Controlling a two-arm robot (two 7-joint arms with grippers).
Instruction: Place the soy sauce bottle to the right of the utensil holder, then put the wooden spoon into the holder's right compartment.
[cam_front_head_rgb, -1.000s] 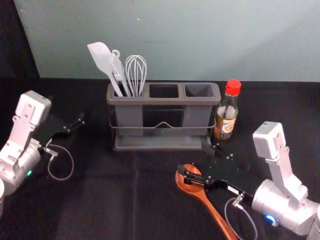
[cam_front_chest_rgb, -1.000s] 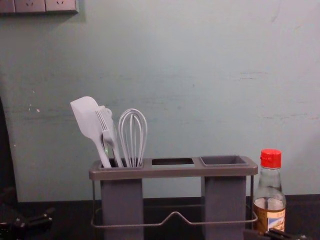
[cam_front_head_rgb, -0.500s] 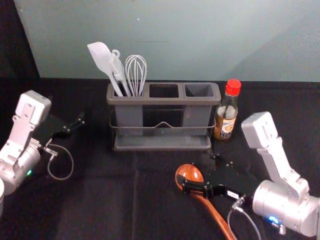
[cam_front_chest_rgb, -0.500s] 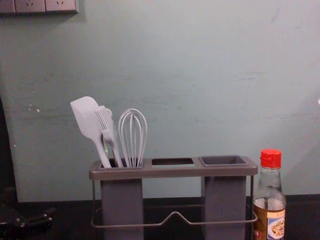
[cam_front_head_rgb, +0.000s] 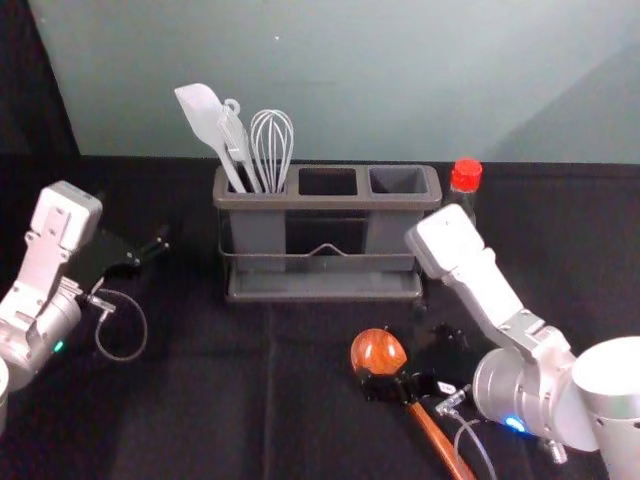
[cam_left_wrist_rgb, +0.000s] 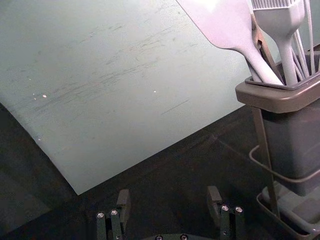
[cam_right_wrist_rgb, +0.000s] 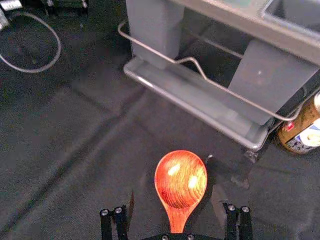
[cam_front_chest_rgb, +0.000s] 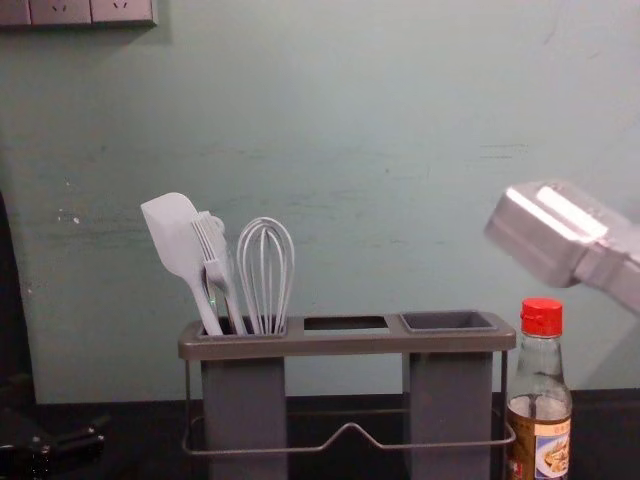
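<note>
The right gripper (cam_front_head_rgb: 397, 362) is hovering open around the glossy, reddish wooden spoon (cam_front_head_rgb: 378, 350), which is lying on dark, creased cloth before the grey, boxy utensil holder (cam_front_head_rgb: 325, 295). The glass soy sauce bottle (cam_front_head_rgb: 466, 176) is standing just right of the holder. The left gripper (cam_front_head_rgb: 140, 235) is waiting open, left of the holder.

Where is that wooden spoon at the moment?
Right of centre in the head view, the wooden spoon lies on the dark cloth in front of the utensil holder, the right gripper open around it.
</note>
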